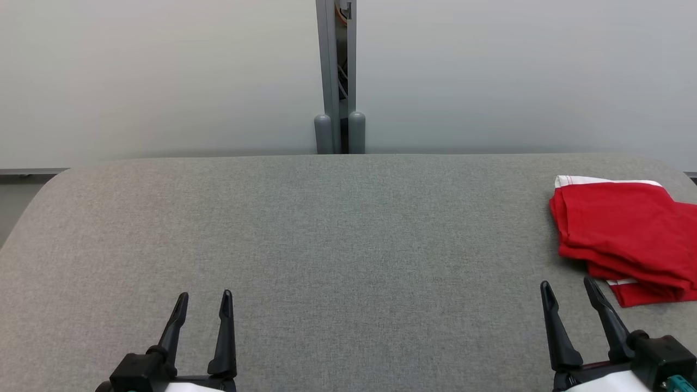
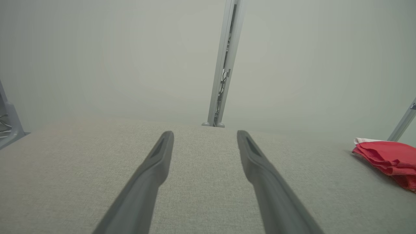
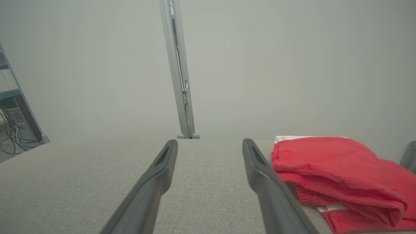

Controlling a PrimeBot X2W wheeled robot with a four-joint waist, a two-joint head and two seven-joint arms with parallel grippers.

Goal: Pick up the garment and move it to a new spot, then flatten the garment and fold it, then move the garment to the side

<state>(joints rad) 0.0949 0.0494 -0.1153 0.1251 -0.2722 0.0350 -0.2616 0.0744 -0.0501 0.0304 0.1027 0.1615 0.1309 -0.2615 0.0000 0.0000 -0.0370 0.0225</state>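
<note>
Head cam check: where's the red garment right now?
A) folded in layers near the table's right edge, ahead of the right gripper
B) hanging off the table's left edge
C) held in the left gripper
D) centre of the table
A: the red garment lies in folded layers on the grey table near its right edge, just ahead of the open right gripper, with nothing between that gripper's fingers.

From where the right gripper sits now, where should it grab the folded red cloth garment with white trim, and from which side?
Probably the near left edge of the folded red garment, coming in low from the left with the open right gripper. It lies in stacked layers on the grey table, and their edges face that gripper.
</note>
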